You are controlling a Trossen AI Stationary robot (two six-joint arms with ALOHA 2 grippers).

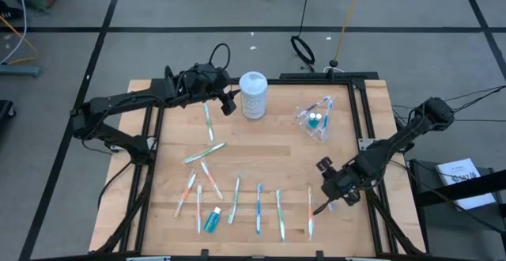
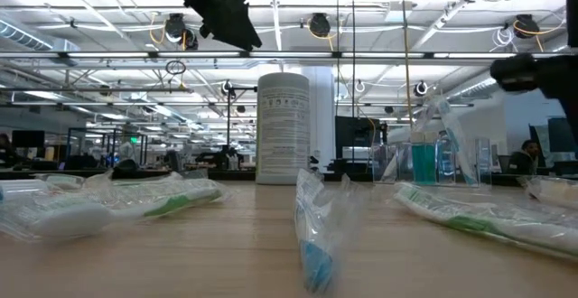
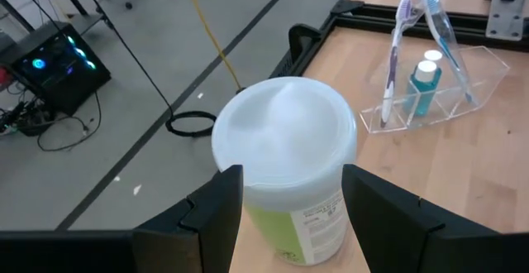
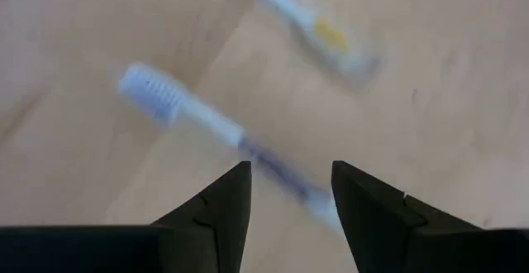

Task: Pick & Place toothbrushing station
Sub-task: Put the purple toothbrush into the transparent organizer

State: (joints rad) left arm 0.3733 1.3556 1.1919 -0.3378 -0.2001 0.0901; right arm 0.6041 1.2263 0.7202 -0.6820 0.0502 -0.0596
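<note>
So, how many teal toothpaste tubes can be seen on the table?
3. Two toothpaste tubes stand in the clear cup at the far right; a third lies near the front edge, left of centre. Toothbrushes might hide others.

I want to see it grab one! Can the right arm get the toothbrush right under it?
Probably yes. The right gripper hangs open just above a toothbrush lying flat on the table, and nothing sits between them, so the way down looks free.

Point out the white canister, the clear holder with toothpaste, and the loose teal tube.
white canister [image 1: 254,95]: high view, on its round lid.
clear holder [image 3: 483,64]: left wrist view, on its slanted side wall.
teal toothpaste tube [image 1: 212,221]: high view, on the tube's body.
</note>
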